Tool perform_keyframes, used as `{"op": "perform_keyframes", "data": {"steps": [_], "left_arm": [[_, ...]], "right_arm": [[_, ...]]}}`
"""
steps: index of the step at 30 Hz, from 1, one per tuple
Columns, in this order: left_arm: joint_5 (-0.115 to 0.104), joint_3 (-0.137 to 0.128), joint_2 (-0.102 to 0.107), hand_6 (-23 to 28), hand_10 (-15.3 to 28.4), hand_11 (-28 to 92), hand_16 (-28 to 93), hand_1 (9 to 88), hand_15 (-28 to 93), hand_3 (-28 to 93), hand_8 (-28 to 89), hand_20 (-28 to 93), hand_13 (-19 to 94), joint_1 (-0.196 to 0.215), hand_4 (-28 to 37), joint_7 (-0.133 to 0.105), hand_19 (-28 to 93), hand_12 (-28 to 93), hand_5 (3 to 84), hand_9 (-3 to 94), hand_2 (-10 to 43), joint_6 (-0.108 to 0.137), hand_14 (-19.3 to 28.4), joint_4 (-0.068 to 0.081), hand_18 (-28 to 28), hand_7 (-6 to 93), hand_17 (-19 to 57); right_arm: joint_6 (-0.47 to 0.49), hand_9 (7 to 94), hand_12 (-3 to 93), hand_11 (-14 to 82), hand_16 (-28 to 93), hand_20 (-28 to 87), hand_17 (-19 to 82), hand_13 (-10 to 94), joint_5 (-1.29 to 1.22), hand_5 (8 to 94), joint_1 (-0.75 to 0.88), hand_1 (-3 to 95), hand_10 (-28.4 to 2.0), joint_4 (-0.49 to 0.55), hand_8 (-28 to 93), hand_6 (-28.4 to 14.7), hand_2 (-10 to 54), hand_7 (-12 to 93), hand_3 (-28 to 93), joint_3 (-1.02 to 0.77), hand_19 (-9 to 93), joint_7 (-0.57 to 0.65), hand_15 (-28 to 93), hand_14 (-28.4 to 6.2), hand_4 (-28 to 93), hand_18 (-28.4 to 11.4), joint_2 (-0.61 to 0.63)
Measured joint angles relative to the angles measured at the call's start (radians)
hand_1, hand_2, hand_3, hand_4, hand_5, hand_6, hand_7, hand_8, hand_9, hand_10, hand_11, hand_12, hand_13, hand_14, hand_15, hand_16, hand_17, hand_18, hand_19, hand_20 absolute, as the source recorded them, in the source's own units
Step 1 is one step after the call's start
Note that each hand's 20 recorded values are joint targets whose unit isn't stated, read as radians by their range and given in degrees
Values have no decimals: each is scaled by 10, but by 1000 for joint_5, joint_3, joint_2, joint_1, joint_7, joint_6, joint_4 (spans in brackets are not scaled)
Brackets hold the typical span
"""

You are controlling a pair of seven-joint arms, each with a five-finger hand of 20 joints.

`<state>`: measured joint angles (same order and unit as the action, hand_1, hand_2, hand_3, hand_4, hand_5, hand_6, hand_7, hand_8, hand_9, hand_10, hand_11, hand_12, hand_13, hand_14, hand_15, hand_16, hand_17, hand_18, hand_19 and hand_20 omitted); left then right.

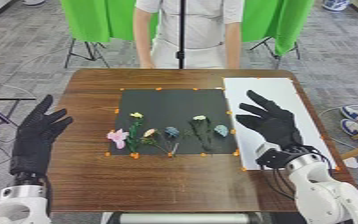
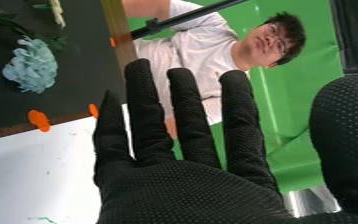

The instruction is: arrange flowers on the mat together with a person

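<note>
Over white paper (image 1: 259,87), the right hand (image 1: 277,125) hovers, fingers straight.

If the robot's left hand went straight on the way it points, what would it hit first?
Probably the green curtain or its stand: the left hand points across the table toward the far side, though depth is unclear.
</note>
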<state>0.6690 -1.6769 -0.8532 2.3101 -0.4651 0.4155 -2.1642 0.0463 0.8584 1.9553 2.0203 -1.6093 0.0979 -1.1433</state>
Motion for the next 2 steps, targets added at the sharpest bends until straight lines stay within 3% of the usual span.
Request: {"op": "perform_keyframes", "data": {"steps": [2], "left_arm": [[-4, 1, 6, 39, 173, 237, -85, 216, 504, 797, -80, 171, 236, 1, -283, -5, 455, 102, 326, 343, 39, 1, 241, 0, 213, 86, -80]], "right_arm": [[1, 412, 152, 119, 139, 232, -2, 291, 0, 392, 0, 155, -139, 0, -120, 39, 39, 140, 826, 0, 400, 0, 405, -191, -267, -183, 0]]}}
